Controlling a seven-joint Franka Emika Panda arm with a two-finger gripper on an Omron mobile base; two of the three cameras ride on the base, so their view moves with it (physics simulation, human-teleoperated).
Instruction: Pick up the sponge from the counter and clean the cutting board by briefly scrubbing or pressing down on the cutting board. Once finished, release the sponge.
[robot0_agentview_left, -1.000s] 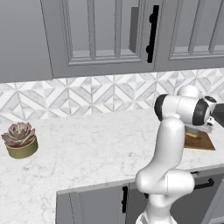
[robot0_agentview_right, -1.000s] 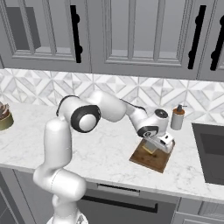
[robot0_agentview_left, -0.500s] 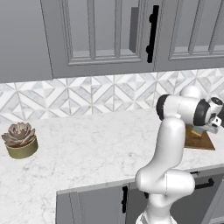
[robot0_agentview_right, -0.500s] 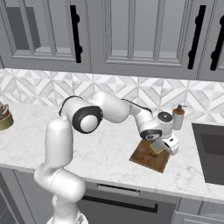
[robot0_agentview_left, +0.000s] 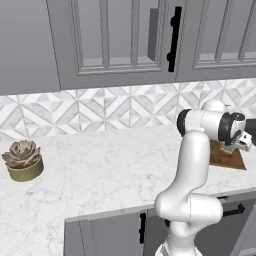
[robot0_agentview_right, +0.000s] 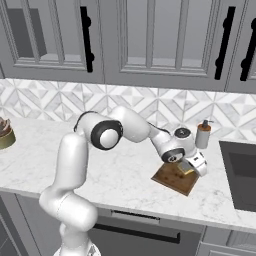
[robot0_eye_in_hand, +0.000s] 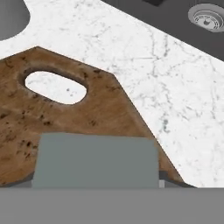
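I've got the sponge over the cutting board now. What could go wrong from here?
1. The sponge sits near the tapered handle end of the cutting board, close to its edge; a scrub stroke outward may slide it onto the counter.
2. The board lies loose near the counter's front edge; hard pressing could shift it.
3. The soap bottle stands just behind; a wide swing of the gripper could clip it.

claw (robot0_agentview_right: 187, 169) shifted right, sponge (robot0_eye_in_hand: 95, 159) slid across the board
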